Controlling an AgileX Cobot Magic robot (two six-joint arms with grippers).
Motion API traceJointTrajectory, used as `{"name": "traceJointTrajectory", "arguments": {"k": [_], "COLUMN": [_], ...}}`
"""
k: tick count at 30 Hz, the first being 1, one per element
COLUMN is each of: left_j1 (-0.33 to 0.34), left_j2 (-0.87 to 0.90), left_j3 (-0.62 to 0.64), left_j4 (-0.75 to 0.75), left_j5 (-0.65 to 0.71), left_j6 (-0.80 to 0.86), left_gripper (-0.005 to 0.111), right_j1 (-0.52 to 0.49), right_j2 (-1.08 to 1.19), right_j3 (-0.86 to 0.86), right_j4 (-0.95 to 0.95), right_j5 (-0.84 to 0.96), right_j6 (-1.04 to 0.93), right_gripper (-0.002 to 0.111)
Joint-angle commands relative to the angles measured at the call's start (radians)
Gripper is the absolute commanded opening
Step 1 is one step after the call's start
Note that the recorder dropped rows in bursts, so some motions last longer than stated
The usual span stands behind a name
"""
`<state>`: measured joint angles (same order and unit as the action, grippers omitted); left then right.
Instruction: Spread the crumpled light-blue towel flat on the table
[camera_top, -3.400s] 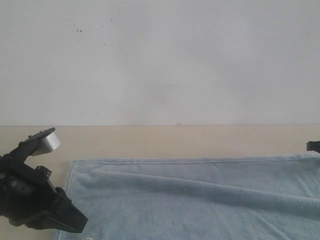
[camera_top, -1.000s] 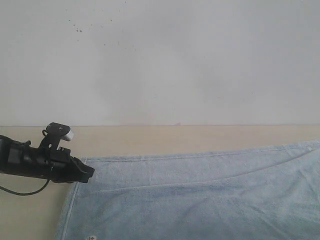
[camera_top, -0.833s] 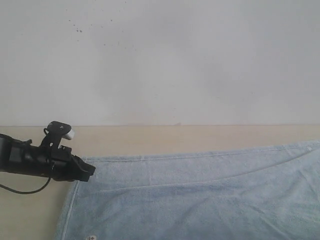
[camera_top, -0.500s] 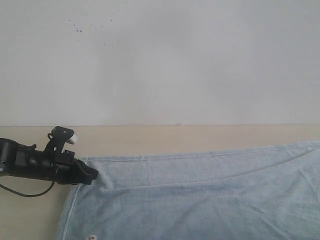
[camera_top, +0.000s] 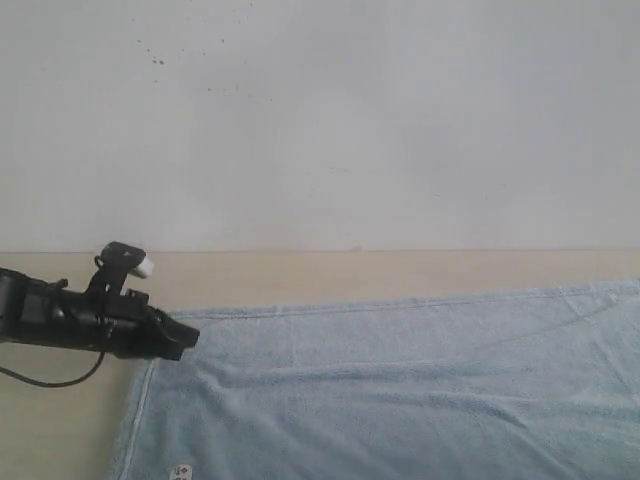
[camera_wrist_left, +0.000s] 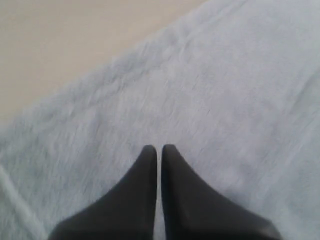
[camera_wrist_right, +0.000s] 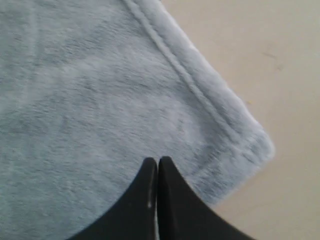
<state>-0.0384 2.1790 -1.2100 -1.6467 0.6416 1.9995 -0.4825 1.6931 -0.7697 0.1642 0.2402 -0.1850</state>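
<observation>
Now the towel (camera_top: 400, 390) lies spread across the near part of the desk (camera_top: 400, 272), its far hem running roughly parallel to the white wall (camera_top: 350, 120) behind. Its surface is mostly flat, with a few shallow folds slanting across the middle and towards the right edge of the exterior view, where the cloth runs out of the picture. A small white tag (camera_top: 181, 470) shows near the towel's near left corner.

The left hand (camera_top: 188, 338) reaches in low from the left of the exterior view, its tip at the towel's far left corner. A white cap (camera_top: 143, 266) sits on top of its black body and a thin cable (camera_top: 50, 381) hangs beneath the arm. In the left wrist view its two black fingers (camera_wrist_left: 147, 165) are clenched together with only a hairline between them, pointing at fleecy cloth not far inside the hem; no cloth shows between them, and whether the tips touch the towel cannot be told.

The right hand (camera_wrist_right: 157, 161) appears only in its own wrist view. It too is clenched, grasping nothing visible, its tips over the towel just inside a rounded corner. There the stitched hem (camera_wrist_right: 200, 95) lies flat on the bare desk.
</observation>
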Motion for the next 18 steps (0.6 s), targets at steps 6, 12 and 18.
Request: {"name": "traceJointTrajectory", "arguments": {"k": [6,12,18], "left_j1": [-0.001,-0.001,-0.001], "left_j2": [-0.365,-0.674,-1.064], "left_j3": [0.064,0.354,0.663], "left_j4": [-0.098,-0.052,-0.098], "left_j5": [-0.392,-0.754,-0.828], "left_j6": [-0.369,-0.329,-0.424], "left_gripper": [0.004,0.004,0.004], "right_j1": [0.341,0.628,0.844], "right_j2": [-0.013,-0.167,-0.344], "right_j3": [-0.193,0.057,0.356], "right_j4": [0.044,0.207,0.204], "right_j5": [0.116,-0.434,-0.78], "right_j6": [-0.05,-0.015,0.061], "right_gripper": [0.0,0.0,0.0]}}
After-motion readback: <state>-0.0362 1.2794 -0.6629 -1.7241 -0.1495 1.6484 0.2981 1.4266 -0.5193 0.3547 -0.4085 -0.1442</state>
